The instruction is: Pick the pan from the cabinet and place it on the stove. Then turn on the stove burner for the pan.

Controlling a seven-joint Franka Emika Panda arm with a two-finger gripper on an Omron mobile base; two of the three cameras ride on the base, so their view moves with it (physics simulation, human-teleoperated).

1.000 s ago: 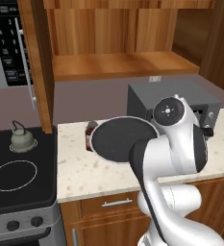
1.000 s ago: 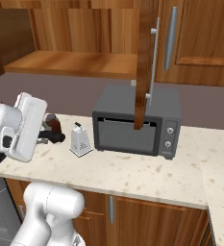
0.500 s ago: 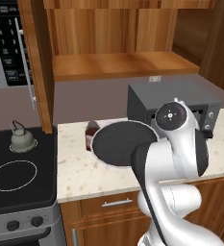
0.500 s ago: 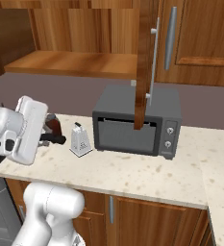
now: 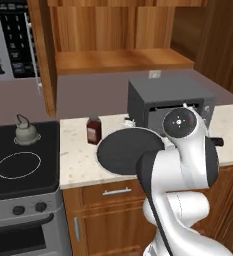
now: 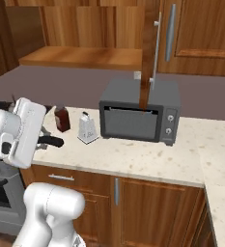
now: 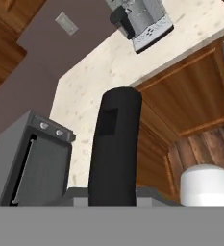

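The pan, a round dark-grey disc, hangs just above the speckled counter, right of the stove. My gripper is shut on its black handle, which rises from the bottom of the hand view. In the right base view the handle pokes out past my white hand. The stove's large burner is a white circle with nothing on it. The open cabinet shows a bare wooden shelf above.
A small grey kettle sits on the stove's back burner. A brown bottle and a steel grater stand behind the pan, beside a grey toaster oven. An open cabinet door hangs above it. Black knobs line the stove front.
The pan has sunk a little and come slightly toward the counter's front edge, still in my grip. My base has also rolled back from the counter.
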